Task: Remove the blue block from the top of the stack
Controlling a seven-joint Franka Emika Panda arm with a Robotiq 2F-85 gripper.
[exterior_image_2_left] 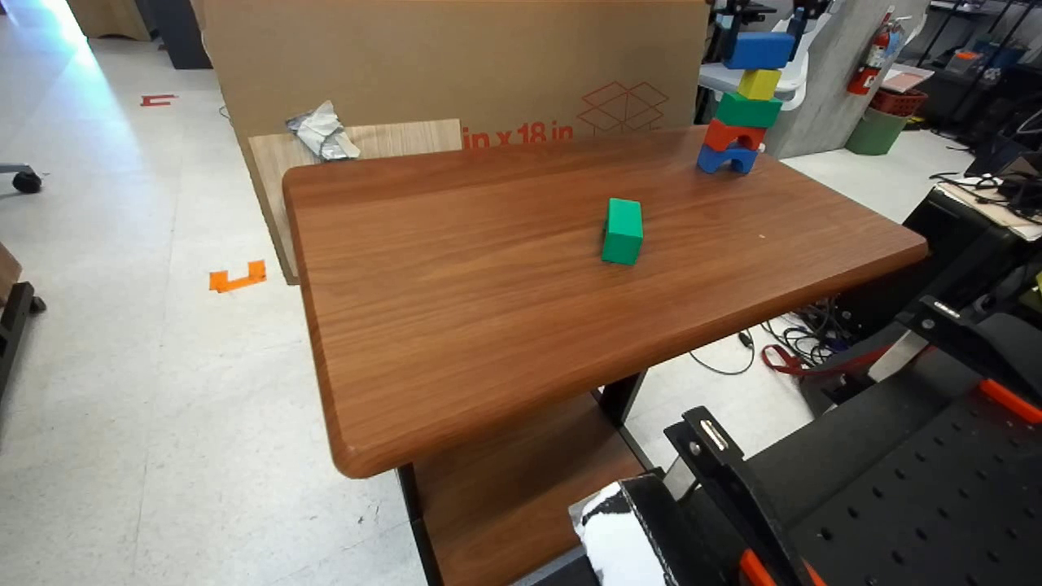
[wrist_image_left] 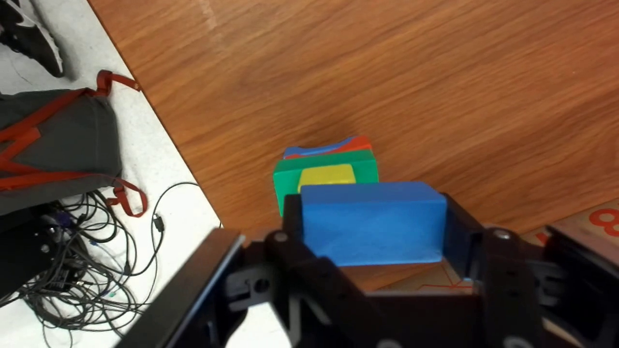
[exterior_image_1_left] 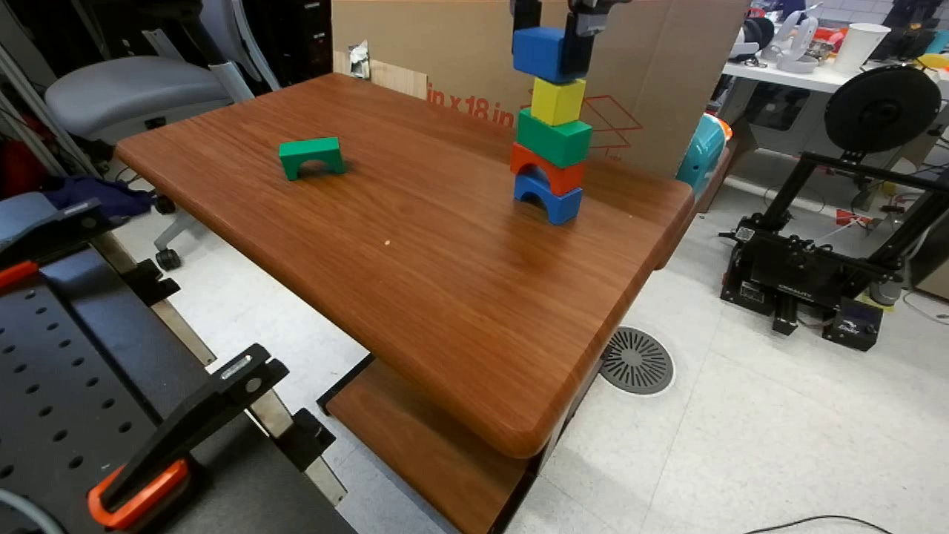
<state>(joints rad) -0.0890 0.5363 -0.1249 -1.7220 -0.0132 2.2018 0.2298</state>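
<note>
Blue block (exterior_image_1_left: 538,53) is sitting clasped in my claw (wrist_image_left: 371,224), over the top of the stack (exterior_image_1_left: 552,141) and above its yellow cube (exterior_image_1_left: 557,101); from these angles I am failing to tell whether its underside is touching that cube or just clearing it. My 2 fingers (wrist_image_left: 292,217) are pressing on its short ends, as the wrist view is showing, and they are leaving the long faces bare. I am judging the block to be light, stiff and hard to damage, so I am reckoning on a modest squeeze; its smooth-looking sides could be slipping if I were catching only an edge. I am trusting the short ends as the right hold, since in both exterior views the block is reaching out past the narrower cube. Below, the green block (exterior_image_1_left: 552,139), red arch (exterior_image_1_left: 554,169) and blue arch (exterior_image_1_left: 552,199) are standing on the worktop (exterior_image_1_left: 445,259); I am expecting that tower to be tipping easily, so I am favouring a straight upward lift ahead of any sideways travel.
</note>
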